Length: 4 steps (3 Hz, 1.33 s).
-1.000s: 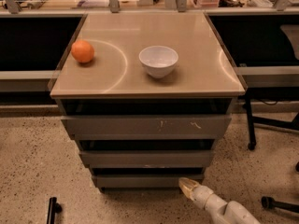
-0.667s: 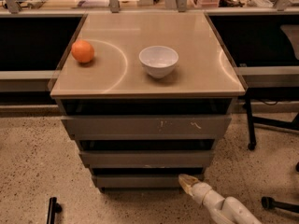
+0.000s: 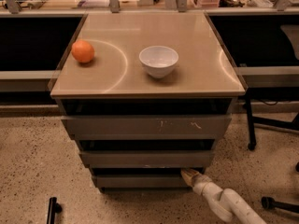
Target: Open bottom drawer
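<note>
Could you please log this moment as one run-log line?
task: open bottom drawer | gripper: at drawer front's right end | drawer: not visibly pulled out | cabinet top: orange, white bowl

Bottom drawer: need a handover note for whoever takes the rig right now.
Gripper: low, at the right end of the bottom drawer front, by its upper edge; contact unclear.
Drawer: looks shut, not pulled out.
Done: approach only.
Left: catch the front and pull it open.
Orange and bowl sit on the cabinet top.
</note>
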Each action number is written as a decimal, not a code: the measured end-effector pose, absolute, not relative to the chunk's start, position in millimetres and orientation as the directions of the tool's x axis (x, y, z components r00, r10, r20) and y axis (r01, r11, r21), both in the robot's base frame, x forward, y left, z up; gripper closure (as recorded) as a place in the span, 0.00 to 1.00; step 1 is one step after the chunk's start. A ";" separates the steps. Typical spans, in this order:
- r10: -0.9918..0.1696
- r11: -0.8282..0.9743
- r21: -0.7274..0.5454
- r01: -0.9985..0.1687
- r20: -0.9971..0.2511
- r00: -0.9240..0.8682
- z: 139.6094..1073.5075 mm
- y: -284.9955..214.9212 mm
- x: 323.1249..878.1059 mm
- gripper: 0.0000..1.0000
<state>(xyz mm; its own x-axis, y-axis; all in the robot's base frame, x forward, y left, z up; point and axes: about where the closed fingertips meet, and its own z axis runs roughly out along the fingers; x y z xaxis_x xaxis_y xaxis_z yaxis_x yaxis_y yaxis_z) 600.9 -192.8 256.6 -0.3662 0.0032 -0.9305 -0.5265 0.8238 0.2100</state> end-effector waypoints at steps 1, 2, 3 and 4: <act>-0.003 0.846 0.224 -0.484 -0.905 -0.425 234.6 -200.4 614.0 1.00; -0.013 0.847 0.214 -0.486 -0.907 -0.421 234.6 -196.1 615.6 1.00; 0.002 0.868 0.221 -0.445 -0.897 -0.442 227.9 -197.1 637.2 1.00; 0.002 0.868 0.221 -0.445 -0.897 -0.442 227.8 -197.1 637.2 1.00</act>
<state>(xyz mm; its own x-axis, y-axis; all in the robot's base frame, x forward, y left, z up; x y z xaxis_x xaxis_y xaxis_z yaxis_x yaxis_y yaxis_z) 637.2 -197.1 227.8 -0.4420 0.0023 -0.8970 -0.4446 0.8679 0.2214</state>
